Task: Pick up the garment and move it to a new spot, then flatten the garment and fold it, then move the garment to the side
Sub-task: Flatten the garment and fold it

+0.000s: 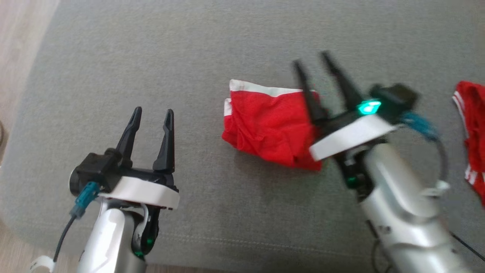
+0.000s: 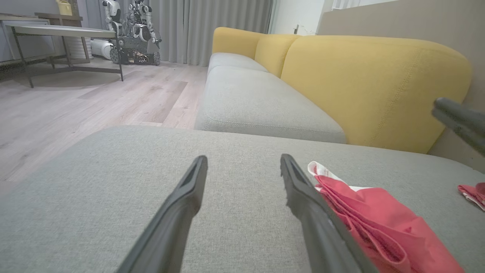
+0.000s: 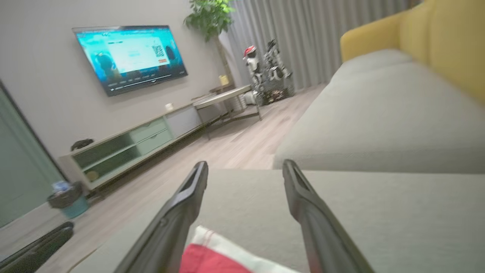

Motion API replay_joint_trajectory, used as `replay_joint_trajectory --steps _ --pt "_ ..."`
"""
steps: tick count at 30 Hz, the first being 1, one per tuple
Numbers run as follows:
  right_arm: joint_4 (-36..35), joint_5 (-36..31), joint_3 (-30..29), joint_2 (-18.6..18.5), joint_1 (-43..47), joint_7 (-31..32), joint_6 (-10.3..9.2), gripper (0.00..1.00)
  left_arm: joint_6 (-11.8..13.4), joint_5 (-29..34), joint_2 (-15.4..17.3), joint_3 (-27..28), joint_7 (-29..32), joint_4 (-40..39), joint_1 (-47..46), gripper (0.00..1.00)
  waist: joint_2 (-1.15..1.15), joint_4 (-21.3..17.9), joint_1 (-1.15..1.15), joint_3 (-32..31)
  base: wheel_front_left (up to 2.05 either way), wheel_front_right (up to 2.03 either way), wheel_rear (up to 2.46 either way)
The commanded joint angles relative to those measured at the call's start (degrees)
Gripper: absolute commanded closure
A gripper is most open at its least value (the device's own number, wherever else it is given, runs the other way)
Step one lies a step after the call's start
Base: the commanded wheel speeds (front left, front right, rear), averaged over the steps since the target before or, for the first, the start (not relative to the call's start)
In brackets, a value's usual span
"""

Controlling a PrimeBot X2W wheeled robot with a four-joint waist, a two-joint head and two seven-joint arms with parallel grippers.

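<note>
Saw right gripper (image 1: 310,60) hung spread, empty, over garment (image 1: 265,121), 3 o'clock edge; left gripper (image 1: 154,111) spread too, 8 o'clock. Risk: one-sided pull could undo fold.

The black left gripper (image 1: 154,111) sits near left, its fingers spread and pointing far. The black right gripper (image 1: 310,58), on a silver forearm (image 1: 398,189), leans left with fingers apart.

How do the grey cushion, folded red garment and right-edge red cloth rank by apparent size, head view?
Grey fabric cushion
folded red white-banded garment
red striped cloth, cropped at the edge, so unsure
</note>
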Motion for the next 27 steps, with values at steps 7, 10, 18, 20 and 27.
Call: replay_joint_trajectory --steps 7,10,18,20,27 --pt "-10.23 -11.07 -15.85 -1.90 9.26 2.86 -0.04 0.00 0.62 1.41 2.09 3.31 -0.34 -2.37 -0.45 0.00 0.00 -2.93 0.00 -0.96 0.00 0.00 0.00" --pt "-14.01 -14.25 -20.78 -2.20 13.37 4.75 -0.04 0.00 0.82 1.82 2.78 3.54 -0.34 -2.49 -0.22 0.00 0.00 -3.55 0.00 -1.30 0.00 0.00 0.00" --pt "-21.21 -17.90 -26.03 -1.25 20.76 8.36 -0.04 0.00 1.24 2.29 4.22 3.69 0.00 -2.46 0.55 0.00 0.00 -4.74 0.00 -2.28 0.00 0.00 0.00" --pt "-22.52 -18.23 -26.53 -0.89 21.87 9.09 -0.04 0.00 1.36 2.36 4.45 3.60 0.25 -2.54 0.74 0.00 0.00 -4.88 0.00 -2.51 0.00 0.00 0.00" --pt "-24.92 -18.74 -27.06 -0.17 23.42 10.58 -0.04 0.00 1.61 2.19 4.79 3.26 0.62 -2.65 0.92 0.00 0.00 -4.77 0.00 -2.81 0.00 0.00 0.00"
